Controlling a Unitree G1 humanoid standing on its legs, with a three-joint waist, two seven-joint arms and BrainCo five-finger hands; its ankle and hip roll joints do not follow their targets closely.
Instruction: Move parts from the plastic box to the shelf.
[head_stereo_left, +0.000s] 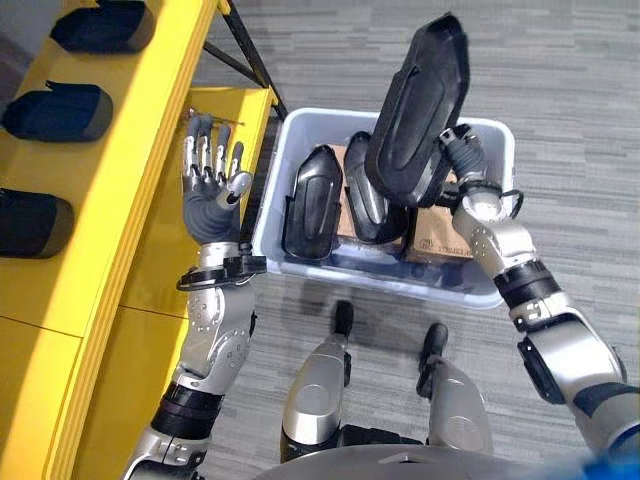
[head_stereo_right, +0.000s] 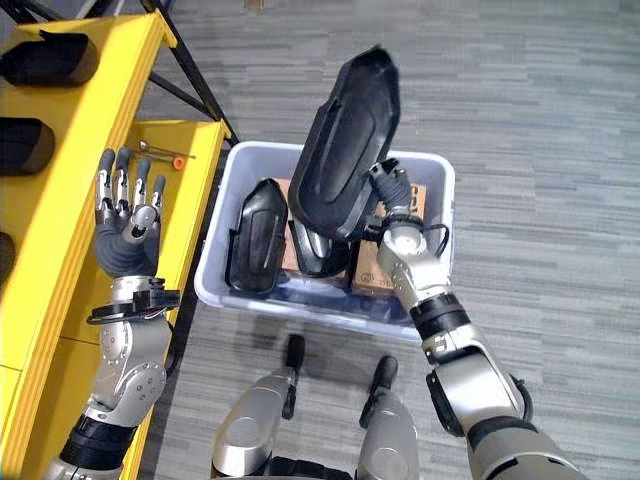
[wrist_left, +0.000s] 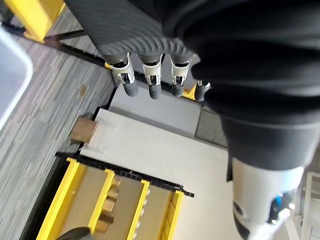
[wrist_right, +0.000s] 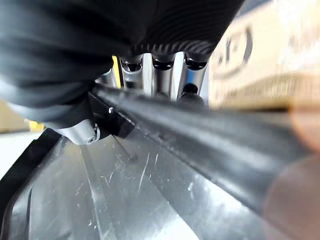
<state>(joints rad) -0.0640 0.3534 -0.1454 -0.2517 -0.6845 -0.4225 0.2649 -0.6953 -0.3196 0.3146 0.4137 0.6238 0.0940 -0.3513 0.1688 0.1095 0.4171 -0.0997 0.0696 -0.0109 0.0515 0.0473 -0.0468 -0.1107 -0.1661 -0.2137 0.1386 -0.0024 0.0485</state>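
Shelf (head_stereo_left: 150, 140): yellow, it stood along the left of the scene, with dark parts (head_stereo_left: 60, 112) lying in a row on its upper level.
Plastic box (head_stereo_left: 275, 205): pale blue-grey, it sat on the grey floor just right of the shelf and ahead of the robot.
Lifted part (head_stereo_left: 418, 105): a long black moulded shell, it was held up tilted above the right side of the box, its upper end reaching past the far rim.
Parts in box (head_stereo_left: 312, 205): two more black shells lay inside, one at the left and another (head_stereo_left: 362, 195) near the middle, partly behind the lifted one.
Cardboard cartons (head_stereo_left: 440, 235): brown, they lay in the box behind and to the right of those shells.
Right hand (head_stereo_right: 392, 200): it was curled round the lower edge of the lifted part, fingers (wrist_right: 165, 75) on one face and thumb on the other.
Left hand (head_stereo_left: 210, 175): it was raised beside the shelf's lower level with fingers spread straight, holding nothing.
Small tools (head_stereo_right: 172, 154): thin metal pieces lay on the shelf's lower level, beyond the left hand.
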